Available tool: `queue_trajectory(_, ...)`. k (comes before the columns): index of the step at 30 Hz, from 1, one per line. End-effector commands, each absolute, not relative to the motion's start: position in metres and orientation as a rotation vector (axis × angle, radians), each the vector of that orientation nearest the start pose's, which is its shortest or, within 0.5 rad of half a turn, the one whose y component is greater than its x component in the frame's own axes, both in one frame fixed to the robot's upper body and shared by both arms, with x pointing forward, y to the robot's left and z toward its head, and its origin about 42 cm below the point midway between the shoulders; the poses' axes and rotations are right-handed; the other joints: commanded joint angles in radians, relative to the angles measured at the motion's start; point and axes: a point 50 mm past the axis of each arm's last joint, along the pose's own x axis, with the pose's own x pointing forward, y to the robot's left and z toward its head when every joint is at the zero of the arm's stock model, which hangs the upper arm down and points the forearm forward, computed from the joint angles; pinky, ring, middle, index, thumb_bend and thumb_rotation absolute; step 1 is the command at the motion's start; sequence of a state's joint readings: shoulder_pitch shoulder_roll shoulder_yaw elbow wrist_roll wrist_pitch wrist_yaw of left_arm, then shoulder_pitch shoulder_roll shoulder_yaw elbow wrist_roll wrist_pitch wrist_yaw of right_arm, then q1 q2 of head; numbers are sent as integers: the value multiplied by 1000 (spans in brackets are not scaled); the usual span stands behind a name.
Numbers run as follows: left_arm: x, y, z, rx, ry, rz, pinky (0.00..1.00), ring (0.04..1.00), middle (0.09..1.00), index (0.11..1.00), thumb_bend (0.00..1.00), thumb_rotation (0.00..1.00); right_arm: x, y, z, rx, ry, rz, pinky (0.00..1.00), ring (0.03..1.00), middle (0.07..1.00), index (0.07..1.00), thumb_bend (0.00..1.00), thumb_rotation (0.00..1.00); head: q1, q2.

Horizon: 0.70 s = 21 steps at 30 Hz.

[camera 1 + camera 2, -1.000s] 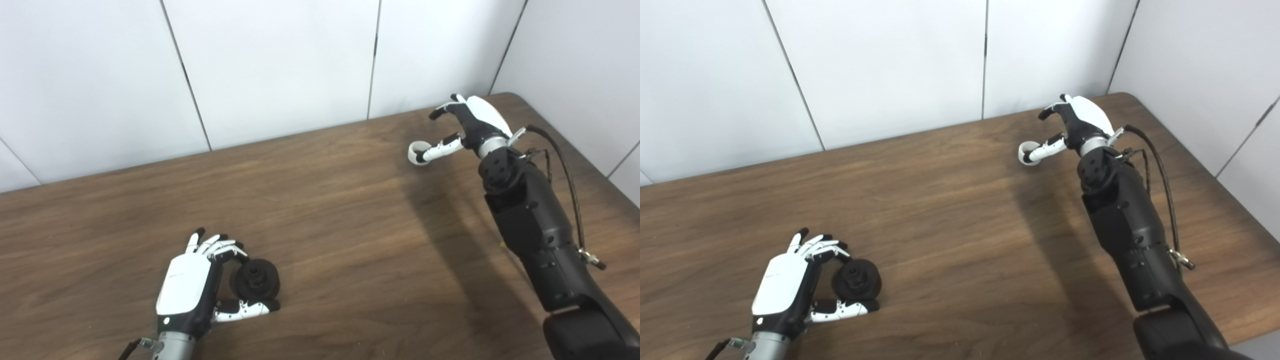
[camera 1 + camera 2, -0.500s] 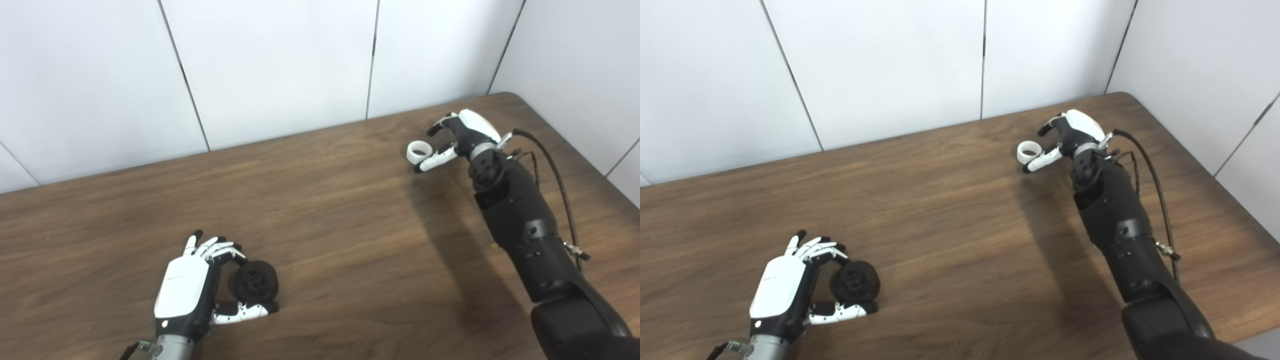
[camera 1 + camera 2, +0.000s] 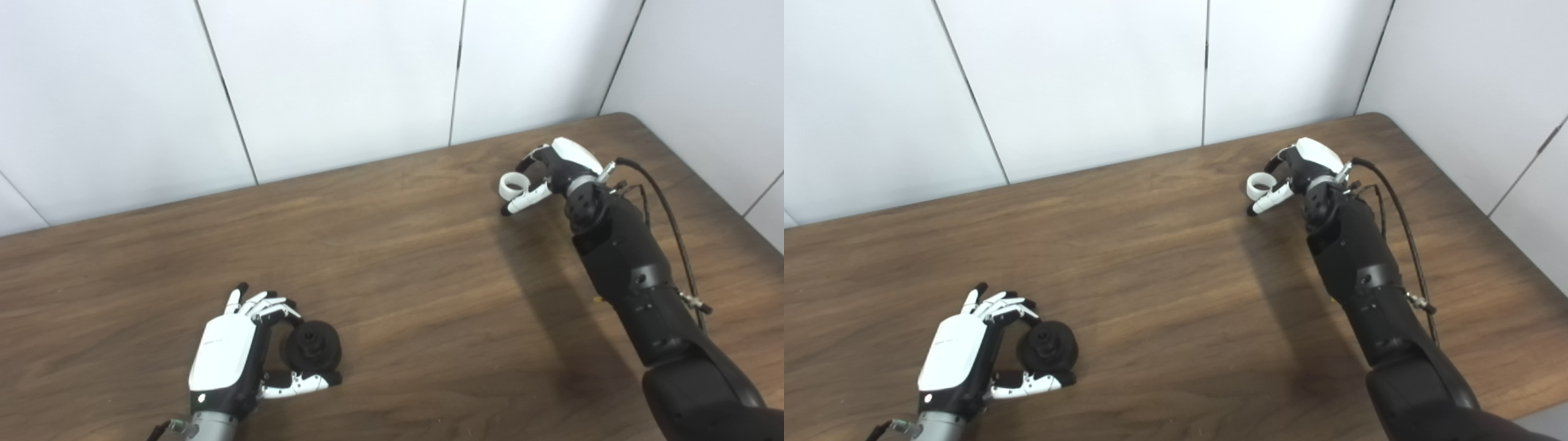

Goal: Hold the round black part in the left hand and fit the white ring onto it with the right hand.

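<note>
The table [image 3: 398, 257] is dark brown wood with a long streaked grain and a smooth, faintly shiny top; its far right corner is rounded and sits close to flat white wall panels [image 3: 343, 79] split by thin dark seams. The round black part [image 3: 311, 346] is a matte, knobbly disc with a raised hub in its middle; it lies flat, hub up, near the front left of the table, cupped by the left hand [image 3: 229, 355], whose glossy white back and black-tipped fingers [image 3: 272, 306] curl round its far side while the thumb lies along the wood on its near side; whether the grip is firm I cannot tell, though the fingers touch it. The white ring [image 3: 511, 184] is a short smooth band, hollow through the middle, near the far right of the table; the right hand [image 3: 554, 171] closes around it, curled fingers above and thumb below, so it looks pinched between them, though whether it is clear of the wood I cannot tell. The right forearm [image 3: 631, 275] is matte black with a thin cable looping along it; between the two hands lies a wide stretch of bare wood; the walls stand just behind and beside the right hand.
</note>
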<state>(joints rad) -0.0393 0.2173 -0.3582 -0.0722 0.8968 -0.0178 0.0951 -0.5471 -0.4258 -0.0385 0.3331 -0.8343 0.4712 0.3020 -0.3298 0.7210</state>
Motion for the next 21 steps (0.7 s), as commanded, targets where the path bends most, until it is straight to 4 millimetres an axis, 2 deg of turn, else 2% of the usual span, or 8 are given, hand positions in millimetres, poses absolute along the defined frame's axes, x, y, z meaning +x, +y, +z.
queue_trajectory(1, 279, 183, 118, 1103, -305, -253, 1000, 853, 745, 484, 524, 55, 456, -363, 244, -1095, 301, -235, 1000, 1000, 958, 704, 876, 229, -1, 2)
queue_trajectory(11, 279, 182, 119, 1099, -310, -252, 1000, 855, 746, 484, 524, 54, 454, -369, 240, -1103, 329, -226, 1000, 1000, 953, 687, 846, 232, 6, 4)
queue_trajectory(21, 278, 181, 119, 1100, -311, -248, 1000, 855, 742, 484, 524, 55, 452, -372, 238, -1083, 332, -231, 1000, 1000, 933, 633, 817, 204, 6, 5)
